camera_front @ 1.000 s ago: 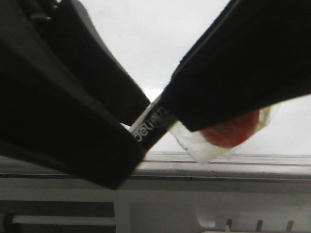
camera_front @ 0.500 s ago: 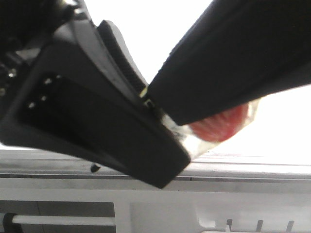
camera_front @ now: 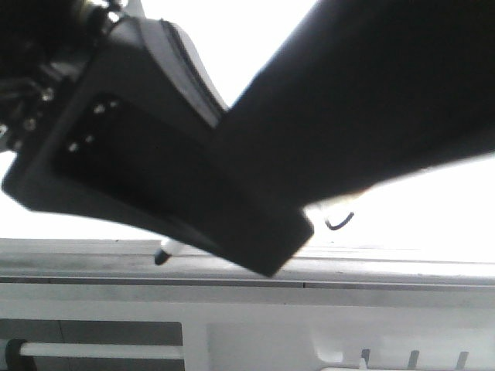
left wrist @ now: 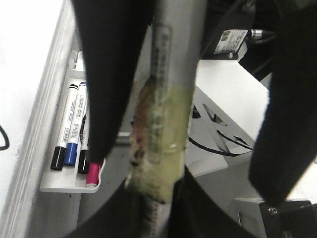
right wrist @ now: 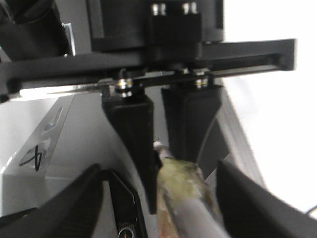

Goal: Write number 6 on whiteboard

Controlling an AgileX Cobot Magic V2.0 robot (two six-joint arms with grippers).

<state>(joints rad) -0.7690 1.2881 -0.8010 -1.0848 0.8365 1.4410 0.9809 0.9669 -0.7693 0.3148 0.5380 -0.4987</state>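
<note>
While our left gripper [camera_front: 166, 197] clamps the marker [left wrist: 166, 124], tip [camera_front: 162, 255] at 7 o'clock, a short stroke [camera_front: 339, 222] marks the whiteboard [camera_front: 433, 209] at 4; right gripper [camera_front: 371, 100]: can't tell. Handover looks done; next, tip to board w/ light pressure.

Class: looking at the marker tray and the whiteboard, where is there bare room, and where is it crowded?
The whiteboard is bare right of the ink stroke. The marker tray is crowded with pens, leaving only its near lip free.

Close views, shared taped marker [left wrist: 161, 144]
</note>
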